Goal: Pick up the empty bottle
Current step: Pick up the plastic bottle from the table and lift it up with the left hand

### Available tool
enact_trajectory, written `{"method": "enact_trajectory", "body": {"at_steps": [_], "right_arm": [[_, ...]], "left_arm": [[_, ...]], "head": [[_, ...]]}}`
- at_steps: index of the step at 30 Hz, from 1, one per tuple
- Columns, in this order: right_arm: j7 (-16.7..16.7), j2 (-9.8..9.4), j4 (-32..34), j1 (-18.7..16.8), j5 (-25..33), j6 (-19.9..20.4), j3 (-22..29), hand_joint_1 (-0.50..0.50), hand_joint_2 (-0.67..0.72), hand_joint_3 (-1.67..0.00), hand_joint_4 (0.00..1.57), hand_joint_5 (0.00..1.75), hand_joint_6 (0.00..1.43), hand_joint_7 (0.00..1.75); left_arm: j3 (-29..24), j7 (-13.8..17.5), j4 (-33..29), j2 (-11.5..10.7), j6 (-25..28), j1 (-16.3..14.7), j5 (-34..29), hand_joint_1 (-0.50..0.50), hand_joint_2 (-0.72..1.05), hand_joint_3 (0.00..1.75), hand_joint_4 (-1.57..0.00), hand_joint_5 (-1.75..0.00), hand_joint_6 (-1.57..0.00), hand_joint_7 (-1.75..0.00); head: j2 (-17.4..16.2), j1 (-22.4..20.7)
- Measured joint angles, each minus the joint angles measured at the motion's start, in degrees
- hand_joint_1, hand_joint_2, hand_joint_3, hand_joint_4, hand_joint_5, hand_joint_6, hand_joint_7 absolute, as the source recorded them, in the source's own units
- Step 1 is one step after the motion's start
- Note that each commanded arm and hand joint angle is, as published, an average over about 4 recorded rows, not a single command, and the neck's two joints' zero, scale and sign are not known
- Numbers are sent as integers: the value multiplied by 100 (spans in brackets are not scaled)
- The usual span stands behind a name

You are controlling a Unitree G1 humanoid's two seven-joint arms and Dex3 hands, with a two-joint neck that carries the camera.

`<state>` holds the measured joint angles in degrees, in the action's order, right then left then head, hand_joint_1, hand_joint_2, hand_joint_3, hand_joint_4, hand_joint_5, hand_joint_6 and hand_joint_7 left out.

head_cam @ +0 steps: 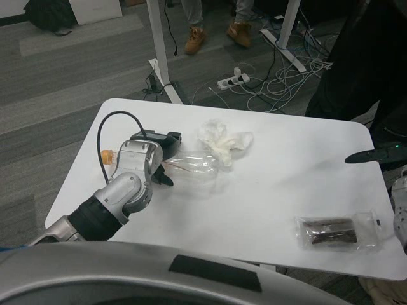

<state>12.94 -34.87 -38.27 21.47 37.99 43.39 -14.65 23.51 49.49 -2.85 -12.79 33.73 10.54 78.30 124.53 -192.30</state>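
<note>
Head view shows the left hand [158, 159] open over the empty bottle [194, 166] lying on the table [286, 184] beside crumpled tissue [222, 141]; grasp not yet made, closing comes next.

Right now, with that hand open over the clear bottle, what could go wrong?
The bottle is thin, crumpled plastic lying on its side; the left hand may squeeze it flat or let it slip. The tissue touches the bottle's far end and might drag along. The bottle's orange cap lies near the table edge, so it might drop off.
</note>
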Motion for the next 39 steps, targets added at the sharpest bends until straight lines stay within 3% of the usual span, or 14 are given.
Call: {"method": "enact_trajectory", "body": {"at_steps": [4, 8, 11, 19, 25, 28, 39], "right_arm": [[0, 12, 3, 0, 10, 0, 0, -49, 52, 0, 6, 0, 0, 0], [0, 33, 13, 0, 18, 0, 1, -50, 53, 0, 6, 0, 0, 0], [1, 34, 28, 0, 22, 0, 2, -49, 53, 0, 6, 0, 0, 0], [0, 35, 119, -1, 30, 0, 2, -46, 53, 0, 6, 0, 0, 0], [0, 36, 206, -6, 30, 0, 6, -46, 53, 0, 6, 0, 0, 0], [0, 38, 226, -35, 30, 1, 12, -46, 53, 0, 6, 0, 0, 0], [1, 74, 281, -148, 30, 1, 38, -46, 53, 0, 6, 0, 0, 0]], "left_arm": [[-167, -77, 98, 111, -38, 11, -191, -50, 94, 79, -112, -175, -9, -112], [-318, -148, 190, 139, -90, 43, -474, -50, 72, 107, -128, -175, -20, -124], [-384, -178, 246, 120, -86, 101, -749, -50, 65, 120, -137, -175, -28, -129], [-470, -199, 334, 99, -128, 252, -1281, -50, 45, 155, -145, -175, -37, -133], [-683, -200, 336, 125, -184, 272, -1608, -50, 43, 166, -142, -175, -37, -133], [-864, -203, 318, 163, -237, 267, -1770, -50, 43, 159, -142, -175, -37, -127], [-1366, -217, -177, 479, -424, 141, -2308, -50, 43, 164, -144, -175, -39, -126]], "head": [[19, 17], [27, 5], [40, -5], [119, -3], [151, -3], [152, 4], [163, 11]]}}
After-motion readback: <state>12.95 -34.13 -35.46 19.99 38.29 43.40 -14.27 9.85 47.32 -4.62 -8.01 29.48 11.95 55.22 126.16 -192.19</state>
